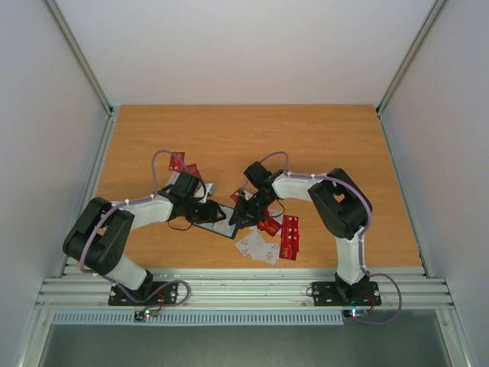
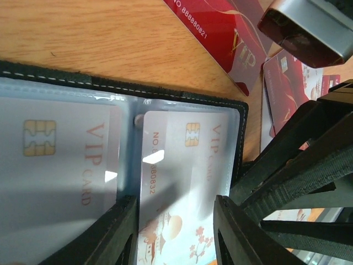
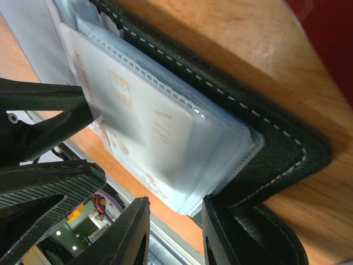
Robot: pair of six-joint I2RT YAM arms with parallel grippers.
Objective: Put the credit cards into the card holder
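Observation:
The black card holder lies open at mid table, its clear pockets facing up. A white VIP card sits in its left pocket. A second white card lies in the right pocket. My left gripper is open, its fingers over that card's long sides. My right gripper is open and straddles the corner of the pocket pages, with one finger against the black cover. Loose red cards and white cards lie to the right.
More red cards lie behind the left arm. In the left wrist view a red card lies just beyond the holder. The right gripper's black fingers crowd the holder's right edge. White walls stand on three sides.

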